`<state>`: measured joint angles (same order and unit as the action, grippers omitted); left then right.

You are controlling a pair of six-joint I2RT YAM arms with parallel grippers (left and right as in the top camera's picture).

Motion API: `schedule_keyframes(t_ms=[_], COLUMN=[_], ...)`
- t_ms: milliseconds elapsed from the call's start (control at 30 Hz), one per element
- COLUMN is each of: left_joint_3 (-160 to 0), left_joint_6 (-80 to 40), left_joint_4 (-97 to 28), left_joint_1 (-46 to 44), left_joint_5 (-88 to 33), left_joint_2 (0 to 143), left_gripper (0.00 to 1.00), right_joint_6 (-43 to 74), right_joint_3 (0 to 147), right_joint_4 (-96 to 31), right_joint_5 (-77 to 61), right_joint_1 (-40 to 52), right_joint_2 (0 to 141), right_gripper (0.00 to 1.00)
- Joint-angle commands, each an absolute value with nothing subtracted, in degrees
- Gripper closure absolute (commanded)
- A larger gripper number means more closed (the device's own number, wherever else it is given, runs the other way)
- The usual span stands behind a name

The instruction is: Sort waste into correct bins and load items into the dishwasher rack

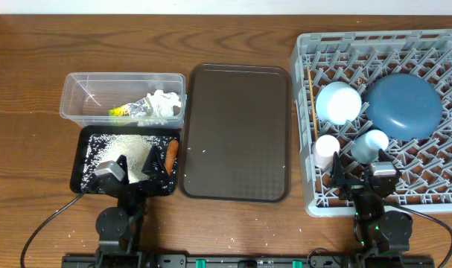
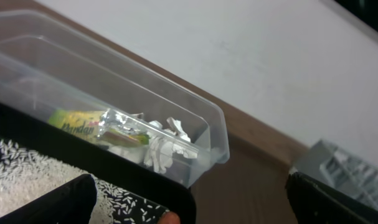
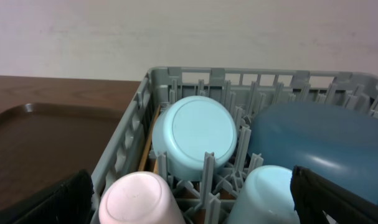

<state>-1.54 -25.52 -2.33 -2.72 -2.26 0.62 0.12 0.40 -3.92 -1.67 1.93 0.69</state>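
The clear tub (image 1: 123, 85) holds the crumpled white paper (image 1: 160, 104) and the yellow-green wrapper (image 1: 121, 112). The black tray (image 1: 88, 160) holds loose rice (image 1: 129, 147) and the orange carrot (image 1: 171, 155). My left gripper (image 1: 138, 167) is open and empty over that tray's near edge. The grey rack (image 1: 434, 45) holds the blue bowl (image 1: 403, 106), the pale blue bowl (image 1: 338, 102), the white-pink cup (image 1: 326, 149), the light blue cup (image 1: 371, 143) and the chopsticks (image 1: 312, 104). My right gripper (image 1: 357, 173) is open and empty at the rack's near edge, just in front of the two cups.
The dark brown serving tray (image 1: 237, 134) lies between the bins and the rack. The left wrist view shows the tub (image 2: 195, 112), the wrapper (image 2: 83, 121) and the carrot's tip (image 2: 170, 218).
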Motion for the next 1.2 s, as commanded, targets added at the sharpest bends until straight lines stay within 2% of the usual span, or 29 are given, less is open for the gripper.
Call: schedule_keyframes(t_ms=[0,233,367,600,1167], left_joint_3=[-0.2,-0.2,-0.2,-0.2,-0.2], left_joint_6=[-15.1,2.8,9.0,10.5,9.8], left_joint_4=[-3.7,-3.8,-3.8,-3.7,-3.6], left_joint_1=[-4.1,-4.5,-3.8,-0.5,-0.2], left_joint_5=[-2.4,-2.6,-2.7,-5.6,-5.5], left_joint_2=[0.1,0.1,0.1,0.1,0.1], left_gripper=[0.00,0.00,0.01,0.00,0.02], right_joint_6=[-0.7,-0.7,-0.7,-0.7,-0.7], right_joint_3=[0.3,0.3,0.3,0.3,0.3], right_joint_4=[-4.1,-4.2,-4.1,-4.1,-4.1], right_joint_5=[-1.5,-1.5,-1.5,-1.5,-1.5], right_joint_1=[1.5,1.5,1.5,1.5,1.5], right_joint_2=[0.3,0.3,0.3,0.3,0.3], right_gripper=[0.01,0.01,0.01,0.01,0.01])
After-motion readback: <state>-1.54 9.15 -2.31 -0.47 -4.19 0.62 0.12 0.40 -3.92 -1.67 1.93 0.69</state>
